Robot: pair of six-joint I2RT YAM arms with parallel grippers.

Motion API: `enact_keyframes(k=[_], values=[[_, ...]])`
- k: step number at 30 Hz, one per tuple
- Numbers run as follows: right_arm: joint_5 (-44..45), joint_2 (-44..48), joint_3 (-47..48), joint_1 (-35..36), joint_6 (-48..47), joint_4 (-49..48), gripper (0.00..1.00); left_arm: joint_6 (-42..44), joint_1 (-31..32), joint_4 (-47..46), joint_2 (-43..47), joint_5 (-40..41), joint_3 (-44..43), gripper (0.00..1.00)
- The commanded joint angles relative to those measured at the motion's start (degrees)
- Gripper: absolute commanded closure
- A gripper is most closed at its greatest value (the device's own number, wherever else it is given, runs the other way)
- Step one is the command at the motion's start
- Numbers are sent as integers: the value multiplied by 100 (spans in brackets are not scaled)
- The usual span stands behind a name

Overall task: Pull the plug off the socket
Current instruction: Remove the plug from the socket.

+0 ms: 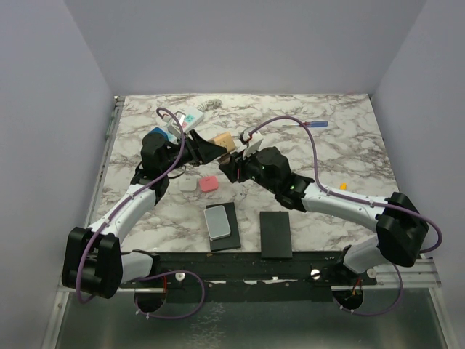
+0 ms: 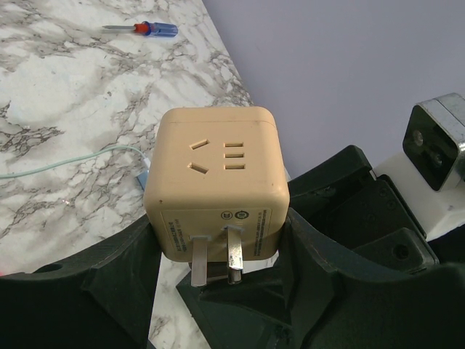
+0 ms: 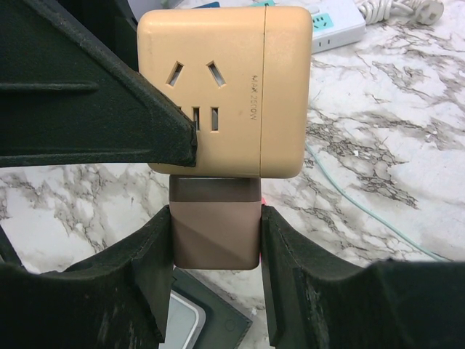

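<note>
scene: marble table point(image 1: 341, 174), two arms meeting just toward 12 o'clock of its centre.

item 1: tan cube adapter point(image 2: 214, 160). it sits between the two grippers and appears raised off the table. outlet slots show on two faces. two flat metal pins project from the face nearest the left wrist camera.

item 2: brown plug block point(image 3: 216, 222). it is seated flush against one face of the tan cube adapter with no gap visible at the joint.

item 3: white power strip point(image 1: 187, 116). it lies at 11 o'clock of the table, well apart from the cube, with pastel outlet faces and its white cord point(image 3: 399, 9) coiled at the far end.

left gripper point(image 2: 218, 251): clenched on the tan cube adapter, one finger pressed to each side near the pinned end.

right gripper point(image 3: 216, 243): grasping the brown plug block, both fingers tight against its sides.

other objects: a screwdriver point(image 1: 314, 124) with a blue and red handle lies at 1 o'clock. a thin teal cable point(image 3: 363, 207) trails over the marble beneath the cube. a small pink piece point(image 1: 208, 183) and a small white piece point(image 1: 189, 184) lie at 7 o'clock of the cube. a grey device point(image 1: 219, 221) rests on a black pad point(image 1: 234, 243) toward 6 o'clock, and a second black pad point(image 1: 276, 234) lies just beside it at 3 o'clock.
</note>
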State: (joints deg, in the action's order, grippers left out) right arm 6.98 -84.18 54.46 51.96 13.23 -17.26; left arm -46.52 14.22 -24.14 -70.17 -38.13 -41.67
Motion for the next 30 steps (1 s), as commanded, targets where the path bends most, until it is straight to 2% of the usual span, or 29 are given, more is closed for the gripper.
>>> enact_keyframes(k=[1, 22, 30], values=[[-29, 245, -217, -37, 123, 774, 99, 434, -508, -653, 110, 1194, -122, 100], [-233, -2, -55, -37, 961, 1093, 99, 363, -560, -868, 130, 1170, -43, 100], [-240, -203, 218, -37, 1692, 1300, 99, 338, -560, -898, 135, 1168, -26, 100]])
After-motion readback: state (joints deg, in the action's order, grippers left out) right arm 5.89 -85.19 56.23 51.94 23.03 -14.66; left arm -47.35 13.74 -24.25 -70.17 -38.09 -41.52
